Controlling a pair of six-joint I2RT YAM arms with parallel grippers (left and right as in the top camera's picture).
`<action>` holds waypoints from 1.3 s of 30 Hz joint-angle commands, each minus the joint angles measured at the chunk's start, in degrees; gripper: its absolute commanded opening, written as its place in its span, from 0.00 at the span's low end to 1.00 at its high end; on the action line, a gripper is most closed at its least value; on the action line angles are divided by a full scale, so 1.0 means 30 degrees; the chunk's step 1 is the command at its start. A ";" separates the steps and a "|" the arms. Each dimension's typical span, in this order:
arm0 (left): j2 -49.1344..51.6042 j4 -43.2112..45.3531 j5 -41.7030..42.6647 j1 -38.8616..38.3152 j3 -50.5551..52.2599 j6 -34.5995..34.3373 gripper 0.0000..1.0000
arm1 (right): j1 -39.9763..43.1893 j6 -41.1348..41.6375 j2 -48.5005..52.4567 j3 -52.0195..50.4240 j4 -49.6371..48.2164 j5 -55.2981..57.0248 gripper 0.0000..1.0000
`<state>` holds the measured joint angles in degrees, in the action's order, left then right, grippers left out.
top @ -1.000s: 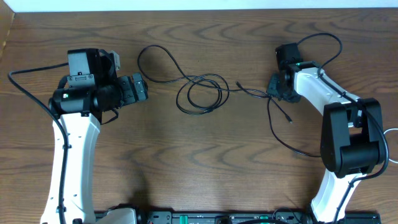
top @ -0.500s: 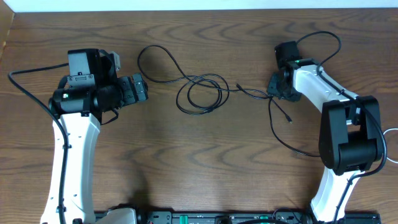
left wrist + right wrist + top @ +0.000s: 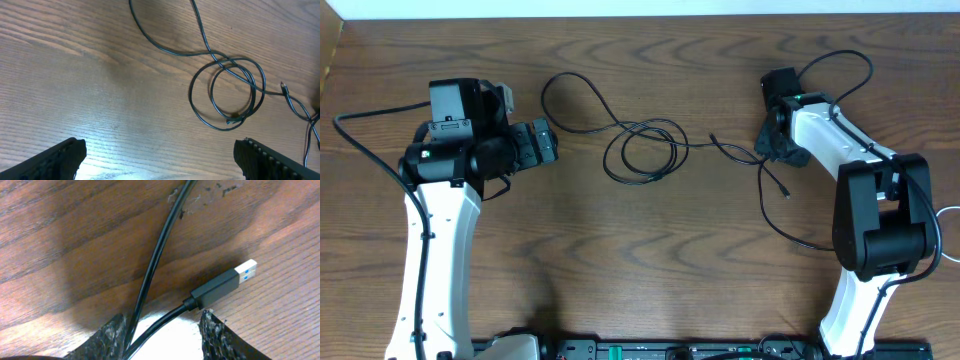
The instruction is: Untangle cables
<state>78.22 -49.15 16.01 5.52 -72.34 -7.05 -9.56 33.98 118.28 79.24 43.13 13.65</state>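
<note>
Loops of black cable (image 3: 623, 131) lie mid-frame on the wooden counter (image 3: 620, 260), one strand running right into the right gripper (image 3: 766, 141), its jaws part open around it beside a USB plug (image 3: 225, 285). Far left, the left gripper (image 3: 550, 143) holds its jaws wide.

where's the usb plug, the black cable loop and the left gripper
usb plug (image 3: 220, 287), right wrist view, black housing
black cable loop (image 3: 234, 120), left wrist view, bottom of coil
left gripper (image 3: 552, 144), overhead view, left side

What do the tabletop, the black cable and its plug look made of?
Table: wood or wood-look laminate, visible grain, slight sheen. Black cable: smooth plastic or rubber jacket, bends freely. Plug: matte black moulded plastic body, bright metal tip.
</note>
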 commanded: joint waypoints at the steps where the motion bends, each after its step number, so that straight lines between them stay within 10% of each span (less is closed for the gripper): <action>1: -0.0291 -0.0109 0.0015 0.0066 0.0080 0.0335 0.99 | -0.0044 0.0226 0.1851 -0.1137 0.0401 0.0561 0.45; 14: -0.0291 -0.0117 0.0015 0.0066 0.0080 0.0415 0.99 | -0.0211 0.1341 0.1865 -0.1137 -0.0313 -0.1042 0.41; 26: -0.0291 -0.0197 0.0015 0.0066 0.0080 0.0415 0.99 | -0.0568 0.1953 0.1865 -0.1137 -0.0663 -0.1253 0.01; 39: -0.0291 -0.0255 0.0015 0.0066 0.0080 0.0474 0.99 | -0.0415 0.1180 0.1341 -0.0517 -0.0262 -0.4211 0.01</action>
<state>78.22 -49.63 16.01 5.52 -72.34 -6.28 -10.52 39.22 118.61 79.44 40.49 10.22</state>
